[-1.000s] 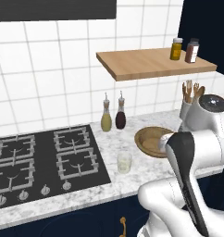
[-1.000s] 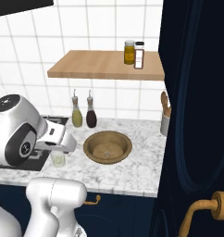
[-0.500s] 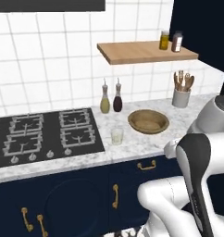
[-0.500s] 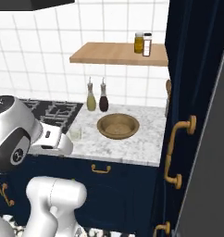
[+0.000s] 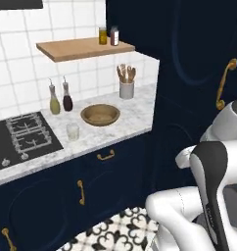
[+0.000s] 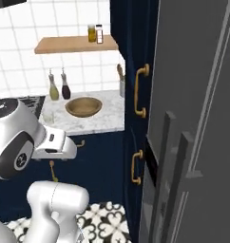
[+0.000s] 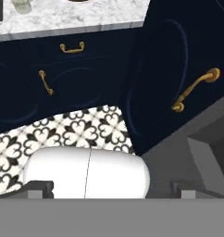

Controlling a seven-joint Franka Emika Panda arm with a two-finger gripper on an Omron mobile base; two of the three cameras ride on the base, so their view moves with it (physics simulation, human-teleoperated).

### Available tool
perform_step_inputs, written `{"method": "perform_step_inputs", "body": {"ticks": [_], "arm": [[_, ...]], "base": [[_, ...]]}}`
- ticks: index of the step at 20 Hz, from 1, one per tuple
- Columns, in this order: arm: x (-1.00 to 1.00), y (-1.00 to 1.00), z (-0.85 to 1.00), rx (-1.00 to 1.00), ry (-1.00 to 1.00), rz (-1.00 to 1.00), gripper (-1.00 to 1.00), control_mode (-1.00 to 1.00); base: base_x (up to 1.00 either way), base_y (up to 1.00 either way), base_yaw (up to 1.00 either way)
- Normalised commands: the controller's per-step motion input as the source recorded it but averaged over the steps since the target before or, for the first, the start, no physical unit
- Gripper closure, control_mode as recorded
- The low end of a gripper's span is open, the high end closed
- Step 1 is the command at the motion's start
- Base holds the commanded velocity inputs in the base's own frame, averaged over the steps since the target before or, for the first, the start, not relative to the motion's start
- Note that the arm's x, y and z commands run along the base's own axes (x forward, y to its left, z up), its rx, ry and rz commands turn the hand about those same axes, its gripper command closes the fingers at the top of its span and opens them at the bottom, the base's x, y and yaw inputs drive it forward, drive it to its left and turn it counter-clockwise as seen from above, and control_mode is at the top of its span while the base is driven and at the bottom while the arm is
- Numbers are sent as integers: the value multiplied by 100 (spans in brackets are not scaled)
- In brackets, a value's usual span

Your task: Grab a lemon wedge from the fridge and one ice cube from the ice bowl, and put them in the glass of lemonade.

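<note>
Claw (image 7: 112, 187) jaws stand wide apart with nothing between them, the two dark tips low in the hand view, hanging over the patterned floor (image 7: 63, 132) in front of the navy cabinets (image 7: 86, 78). Nearest on the right is the grey fridge (image 6: 197, 118), its doors shut and its long handles (image 6: 176, 185) upright; it stands just beside the tall navy cabinet (image 6: 131, 95) with gold handles.

Farther off, the marble bench (image 5: 135, 115) runs leftward from that tall cabinet. Near the bench's front edge, just right of the stove (image 5: 20, 139), stands the glass of lemonade (image 5: 72, 131). Behind it and to the right, about midway across the bench, sits the brown ice bowl (image 5: 100, 114), apart from the glass. At the back edge, against the tiled wall, two slim bottles (image 5: 60, 99) stand side by side. A grey utensil cup (image 5: 126, 88) stands toward the back right corner. Above hangs a wooden shelf (image 5: 76, 49) carrying two small jars (image 5: 108, 36). Whether the lemon wedge is in the fridge cannot be told.
</note>
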Motion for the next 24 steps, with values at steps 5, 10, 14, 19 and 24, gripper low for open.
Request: {"method": "perform_step_inputs", "body": {"ticks": [5, 10, 14, 19, 24], "arm": [[0, 0, 0, 0, 0, 0, -100, 100], [0, 0, 0, 0, 0, 0, -100, 100], [0, 0, 0, 0, 0, 0, -100, 100], [0, 0, 0, 0, 0, 0, -100, 100], [0, 0, 0, 0, 0, 0, -100, 100]], "base": [[-71, 20, -72], [-88, 27, -67], [-70, 18, -68], [-54, 21, -72], [-45, 26, -73]]}}
